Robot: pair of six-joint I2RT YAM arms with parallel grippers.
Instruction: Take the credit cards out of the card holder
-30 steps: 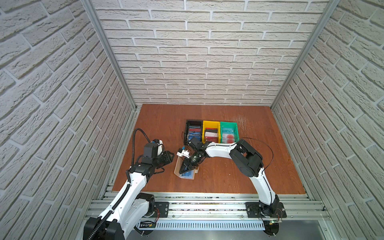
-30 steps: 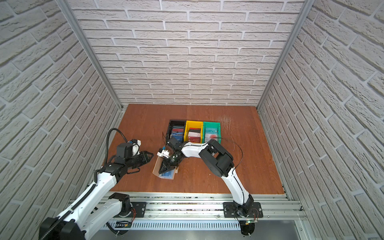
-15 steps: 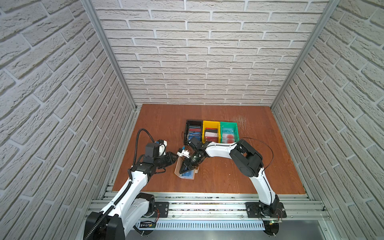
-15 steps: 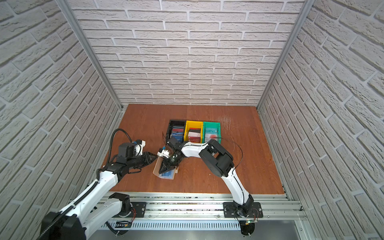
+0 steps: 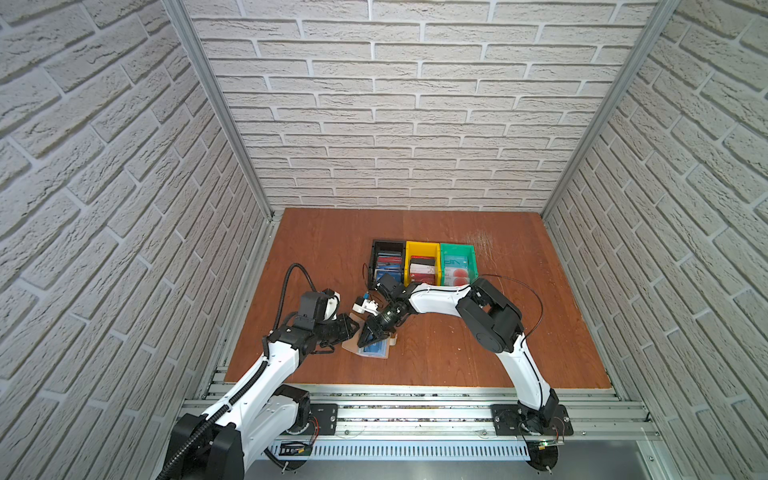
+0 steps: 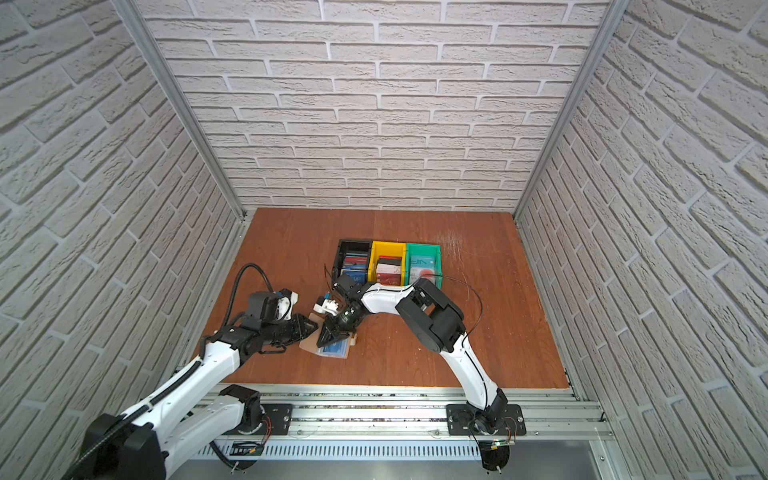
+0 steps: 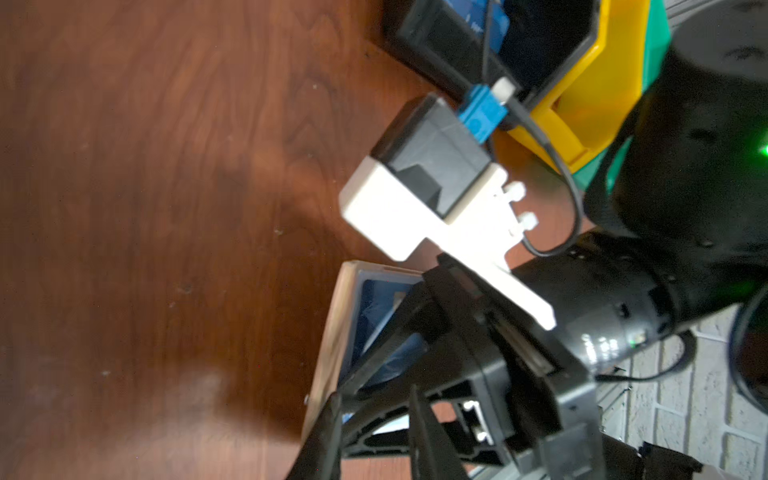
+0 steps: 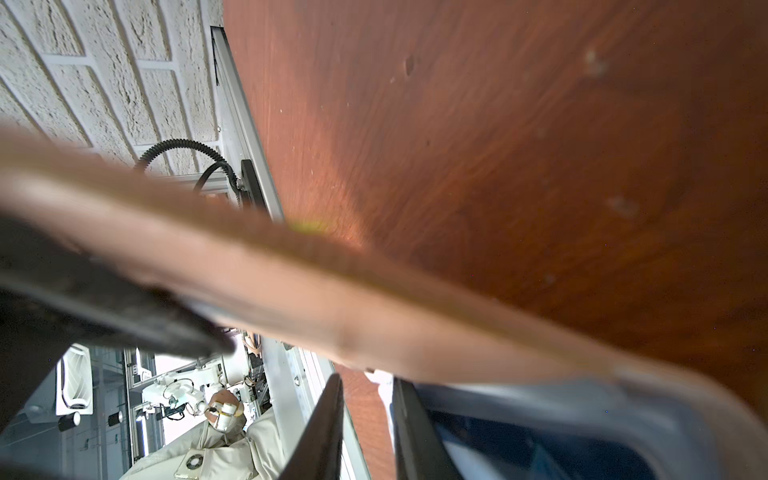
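Where one open card holder (image 5: 351,346) shows one blue card (image 5: 375,350), near three bins (image 5: 422,246), the right gripper (image 5: 362,343) has its jaws slightly apart; the left gripper (image 5: 354,327) cannot be judged.

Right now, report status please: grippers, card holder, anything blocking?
Left gripper at card holder edge, grip unclear. Right gripper over it, likewise unclear. Blue card inside sleeve. Bins behind, apart.

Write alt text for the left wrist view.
The right hand hangs over an open tan card holder on a wooden table, a blue card showing in its sleeve. The hand's white camera mount fills the middle. Behind stand a black bin, a yellow bin and a green bin.
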